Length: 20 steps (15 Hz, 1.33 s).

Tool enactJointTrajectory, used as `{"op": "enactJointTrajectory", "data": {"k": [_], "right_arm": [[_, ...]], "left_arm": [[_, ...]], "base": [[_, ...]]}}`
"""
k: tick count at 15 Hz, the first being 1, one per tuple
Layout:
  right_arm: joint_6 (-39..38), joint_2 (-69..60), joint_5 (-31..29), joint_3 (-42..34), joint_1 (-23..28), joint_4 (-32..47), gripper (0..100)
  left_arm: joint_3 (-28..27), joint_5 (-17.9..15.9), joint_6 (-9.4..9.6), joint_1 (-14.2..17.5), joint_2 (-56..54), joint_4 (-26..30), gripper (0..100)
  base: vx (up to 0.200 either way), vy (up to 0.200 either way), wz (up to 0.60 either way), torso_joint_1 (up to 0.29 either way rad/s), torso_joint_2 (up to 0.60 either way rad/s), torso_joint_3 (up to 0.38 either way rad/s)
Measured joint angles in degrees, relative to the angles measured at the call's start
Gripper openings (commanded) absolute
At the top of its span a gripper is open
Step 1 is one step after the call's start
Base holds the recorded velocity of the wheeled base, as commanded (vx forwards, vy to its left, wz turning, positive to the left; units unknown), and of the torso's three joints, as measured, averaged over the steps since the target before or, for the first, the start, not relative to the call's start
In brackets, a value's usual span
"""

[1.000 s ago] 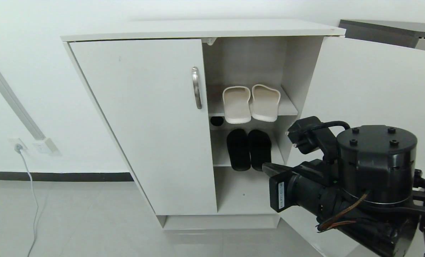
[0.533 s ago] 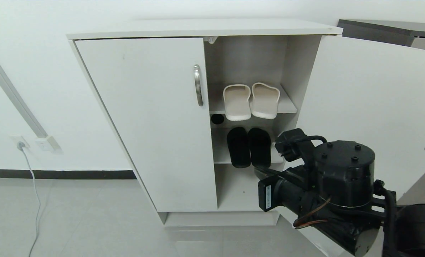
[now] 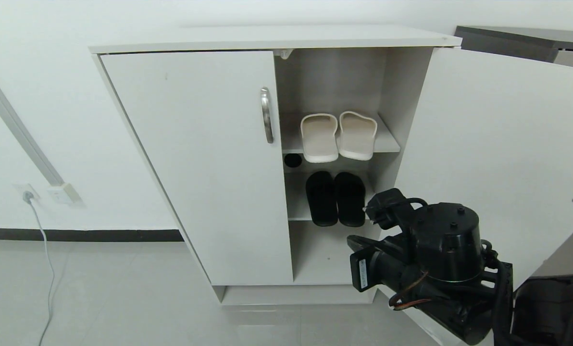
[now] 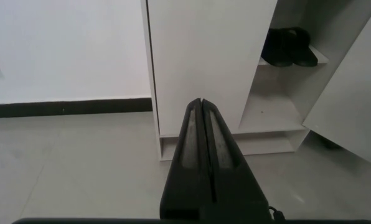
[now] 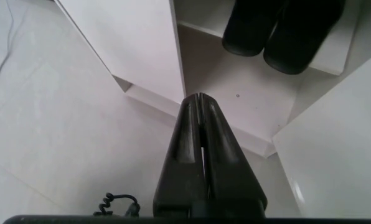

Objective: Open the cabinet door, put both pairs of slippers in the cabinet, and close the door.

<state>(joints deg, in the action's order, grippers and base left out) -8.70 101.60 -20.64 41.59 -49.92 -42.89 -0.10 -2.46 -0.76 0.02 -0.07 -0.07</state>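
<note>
Behind the open right-hand door (image 3: pixel 498 144), both pairs are already home: the white slippers (image 3: pixel 338 137) sit side by side on the upper shelf and the black slippers (image 3: pixel 335 198) on the shelf below, inside the cabinet (image 3: pixel 267 38). So I judge the only step left is shutting that door. My right gripper (image 5: pixel 200 99) hangs low in front of the bottom compartment, between the opening and the door's inner face. Its fingers are pressed together with nothing in them. The left gripper (image 4: pixel 200 104) is likewise pinched closed and empty, back from the cabinet and facing the shut left door (image 3: pixel 195 158). To do this well I'd first draw the right arm out of the gap so the door can't trap it. Then I'd come round to the outer face near the free edge, far from the hinge, and push in one steady sweep. The white pair seems to overhang its shelf edge slightly, so I'd close gently and watch that the door doesn't catch them.
</note>
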Motion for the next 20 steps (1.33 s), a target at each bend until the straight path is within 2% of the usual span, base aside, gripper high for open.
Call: {"op": "enactJointTrajectory", "data": {"k": [8,11,20], "right_arm": [[0.15,1.43,-0.07,0.00,0.69,0.13,0],[0.17,1.73,-0.18,-0.01,0.84,0.06,0],[0.17,2.36,-0.18,-0.01,0.95,0.11,0]], "left_arm": [[0.00,0.04,-0.11,0.02,0.00,0.07,0],[0.07,0.11,-0.11,0.00,0.00,0.17,0],[0.02,0.11,-0.11,0.02,0.00,0.00,0]], "base": [[0.000,0.000,0.00,0.000,-0.02,-0.018],[0.000,0.000,0.00,0.012,-0.19,-0.326],[0.000,0.000,0.00,0.088,-0.48,-0.352]]}}
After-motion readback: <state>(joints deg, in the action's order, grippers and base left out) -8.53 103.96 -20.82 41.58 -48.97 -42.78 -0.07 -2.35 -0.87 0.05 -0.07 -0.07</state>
